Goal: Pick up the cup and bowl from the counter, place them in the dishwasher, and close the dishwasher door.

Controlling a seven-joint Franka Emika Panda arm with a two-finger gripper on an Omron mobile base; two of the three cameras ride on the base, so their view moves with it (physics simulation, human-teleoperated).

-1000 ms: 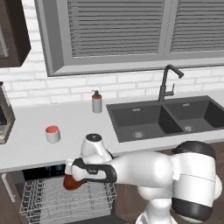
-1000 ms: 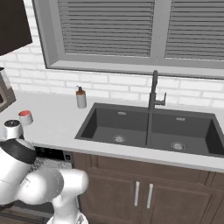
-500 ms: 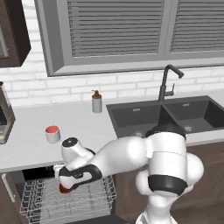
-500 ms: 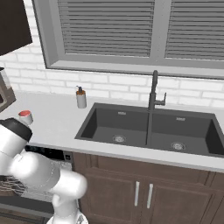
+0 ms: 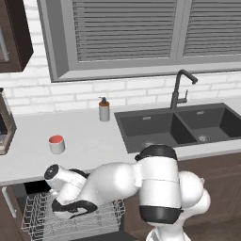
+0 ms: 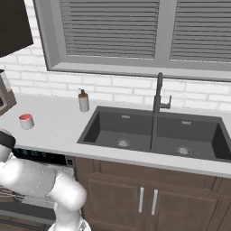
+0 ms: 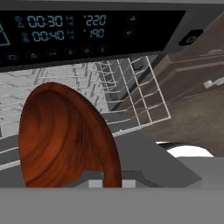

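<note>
The reddish-brown bowl (image 7: pixel 65 135) stands on edge close before the hand camera, with my gripper (image 7: pixel 106 182) shut on its rim. Behind it runs the dishwasher's black control strip (image 7: pixel 87 35) with blue marks, and below that the white wire rack (image 7: pixel 127 96). From the left base, my gripper (image 5: pixel 70 210) hangs low over the pulled-out rack (image 5: pixel 42 222), and the hand hides the bowl. The cup (image 5: pixel 56 144), grey-white with a red top, stands on the counter (image 5: pixel 94 139) above the dishwasher, also as the cup (image 6: pixel 26 121). I cannot make out the dishwasher door.
A soap dispenser (image 5: pixel 104 109) stands by the dark double sink (image 5: pixel 179 124) with its black faucet (image 5: pixel 181 87). A dark appliance (image 5: pixel 4 127) sits at the counter's left end. Brown cabinet doors (image 6: pixel 149 198) lie under the sink.
The arm has folded down and to the left, carrying the bowl from just under the counter edge down to the rack. The cup has not moved.
</note>
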